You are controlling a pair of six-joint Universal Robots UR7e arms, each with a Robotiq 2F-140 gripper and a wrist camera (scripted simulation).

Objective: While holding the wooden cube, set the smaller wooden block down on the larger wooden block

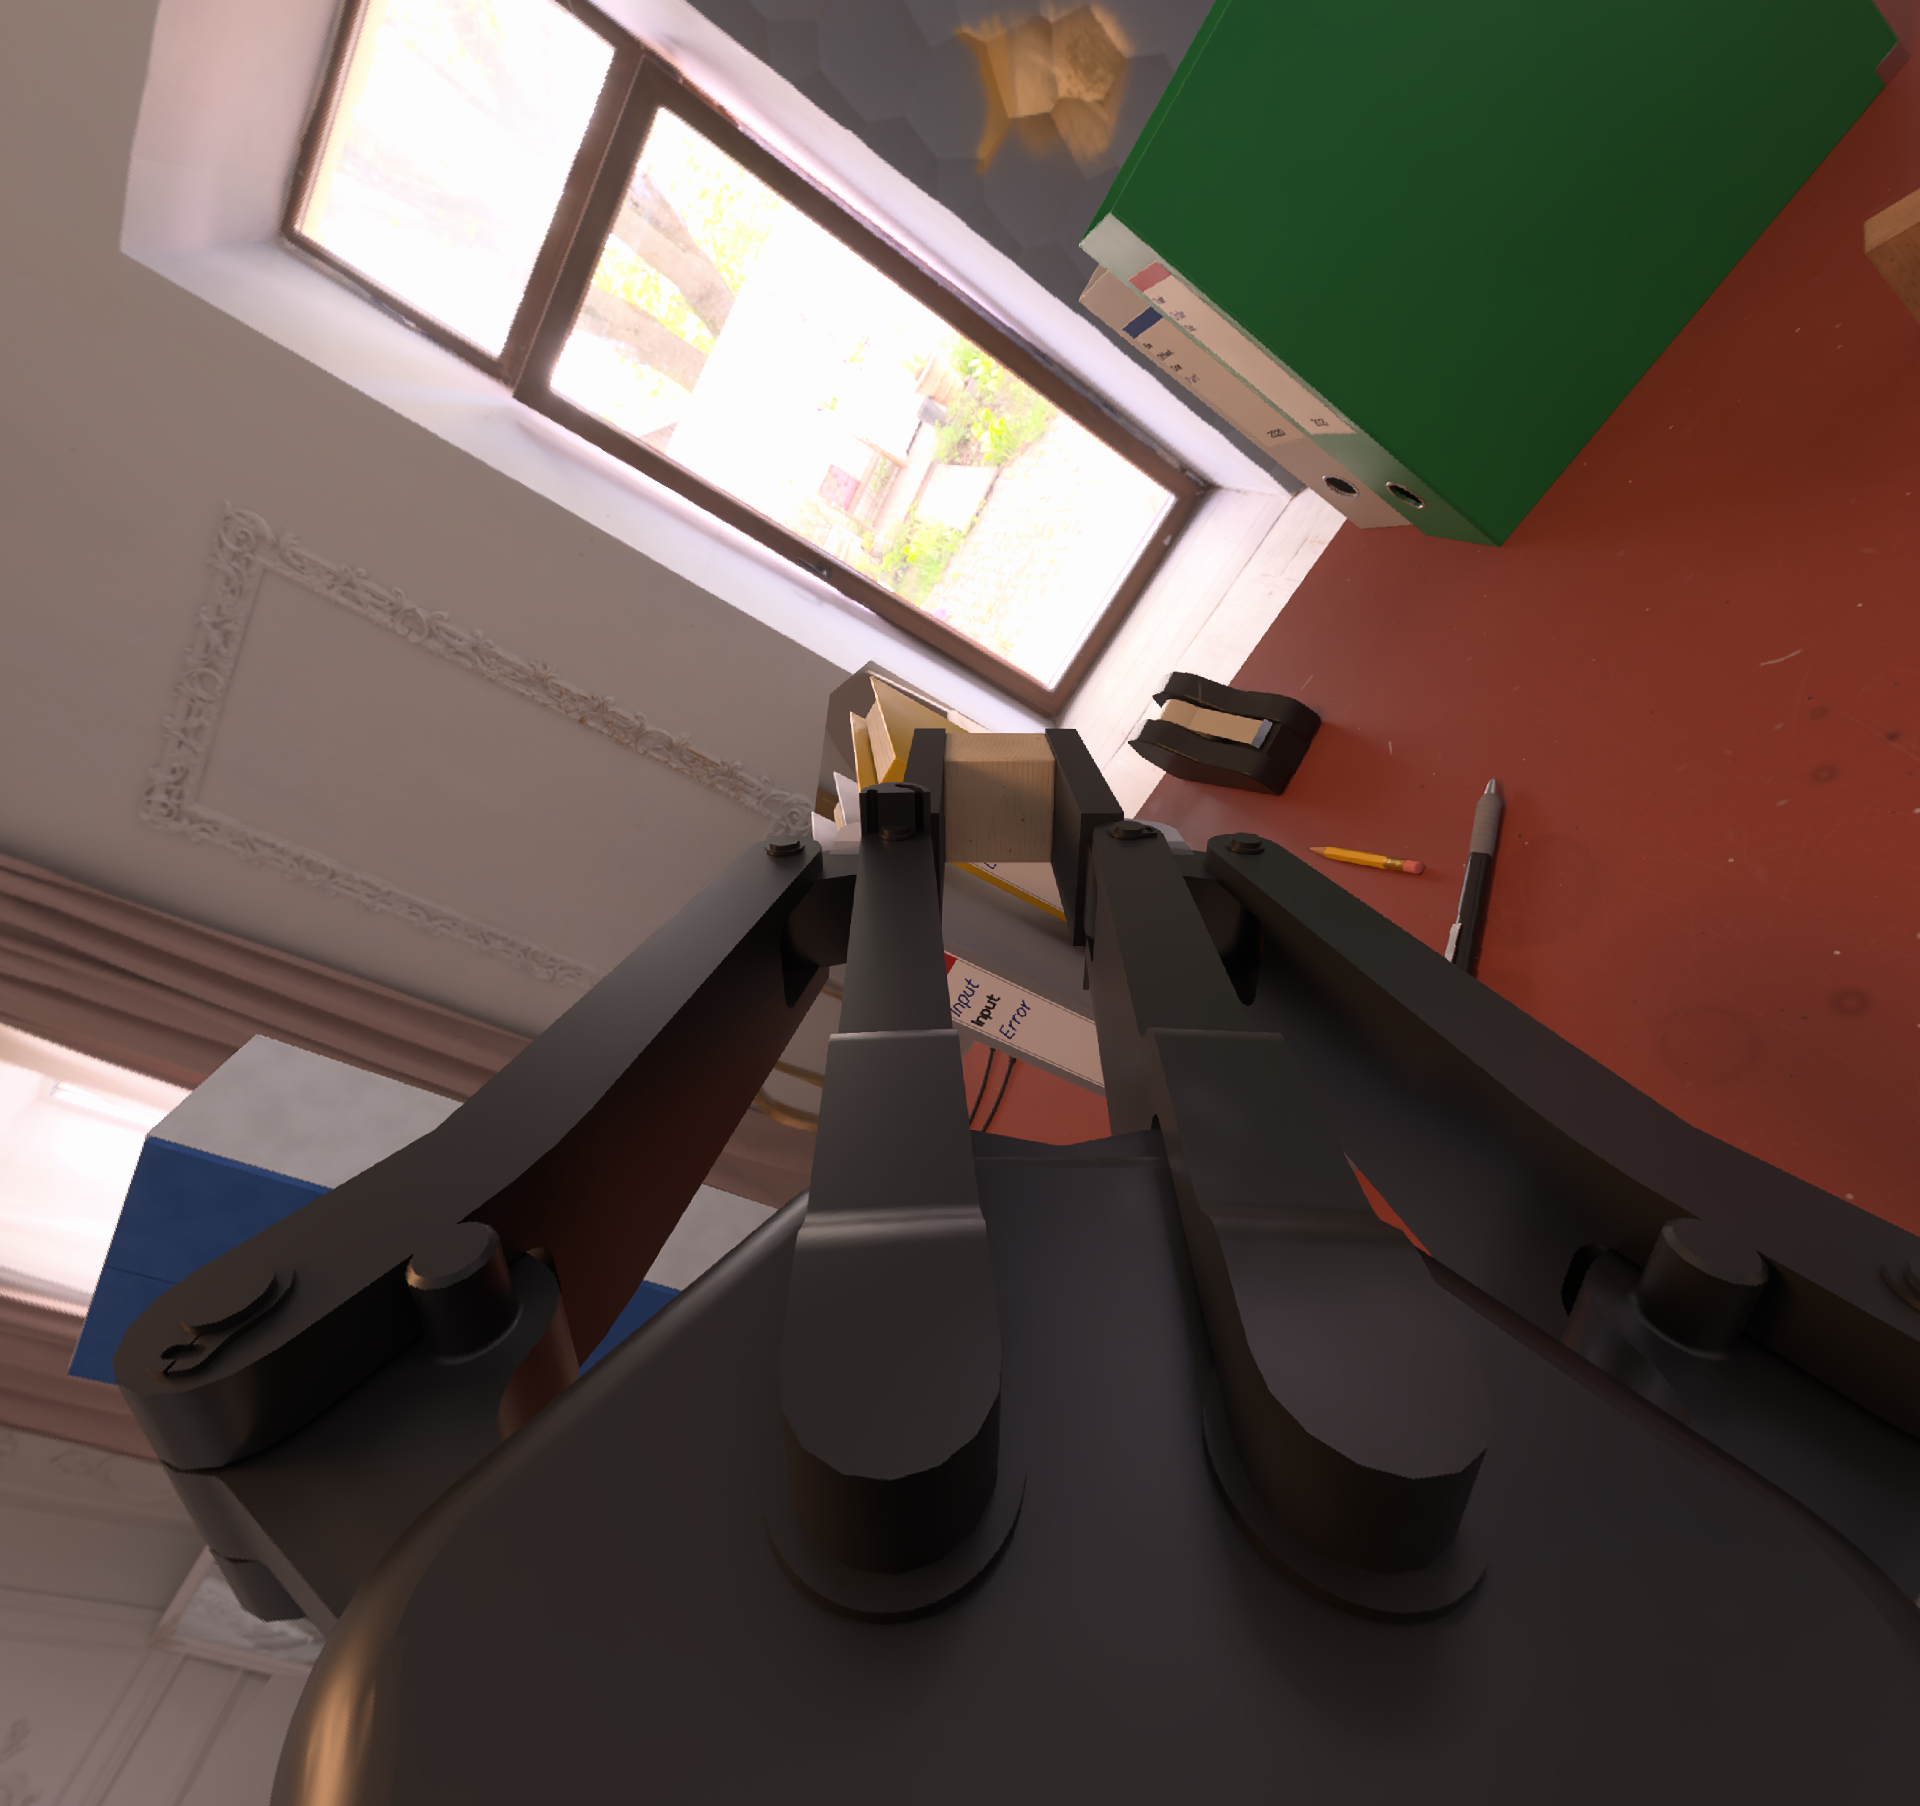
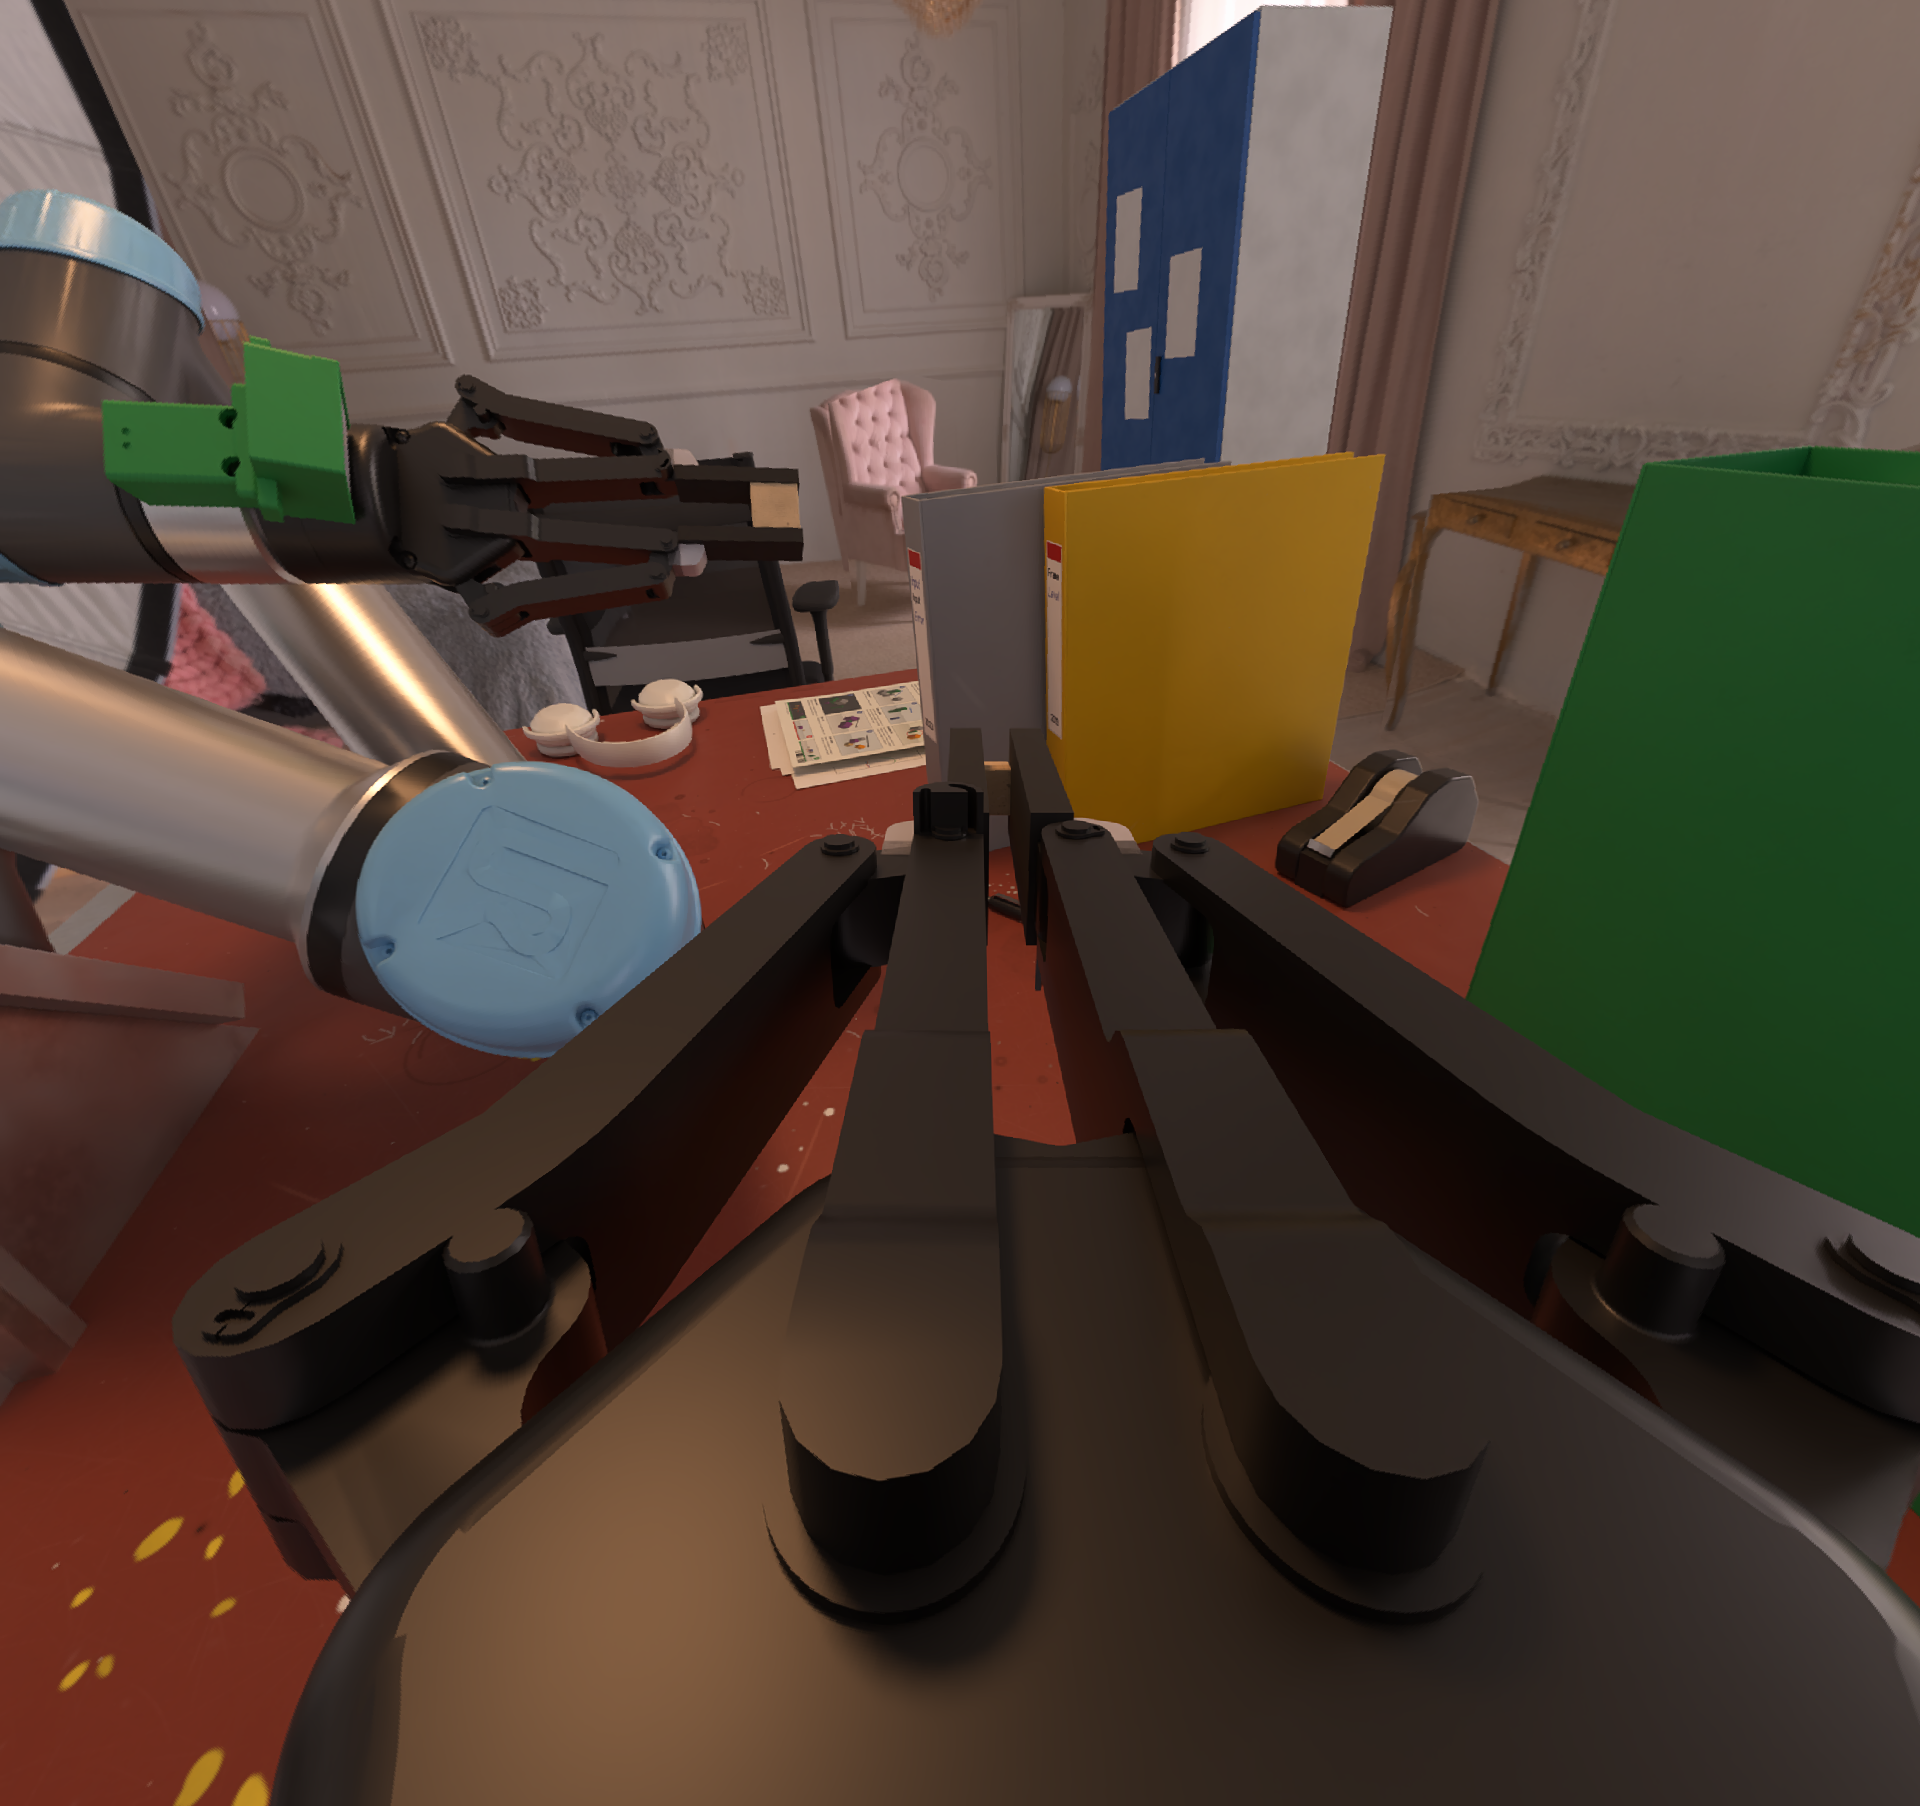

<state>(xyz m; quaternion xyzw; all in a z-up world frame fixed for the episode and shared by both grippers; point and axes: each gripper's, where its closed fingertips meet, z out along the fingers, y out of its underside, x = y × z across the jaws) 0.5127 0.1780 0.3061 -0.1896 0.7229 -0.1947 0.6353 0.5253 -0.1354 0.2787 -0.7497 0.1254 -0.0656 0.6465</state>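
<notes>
In the left wrist view my left gripper point(image 1: 997, 761) is shut on the pale wooden cube point(image 1: 1003, 811) and holds it in the air, well above the red table point(image 1: 1610, 821). The right wrist view shows this gripper point(image 2: 777, 511) from the side with the cube point(image 2: 773, 507) between its fingertips. My right gripper point(image 2: 997, 761) is shut on a small wooden block point(image 2: 997, 775); only a thin sliver of the block shows between the pads. A wooden block point(image 1: 1896, 250), cut off by the frame's right edge, lies on the table beside the green binder.
A green binder point(image 2: 1714, 821) stands close on the right. A yellow binder point(image 2: 1195, 634) and a grey binder point(image 2: 977, 603) stand ahead. A tape dispenser point(image 2: 1377, 821), papers point(image 2: 847, 733), white headphones point(image 2: 613, 728), a pencil point(image 1: 1366, 860) and a pen point(image 1: 1475, 873) lie on the table. The left arm's elbow point(image 2: 520, 909) is close.
</notes>
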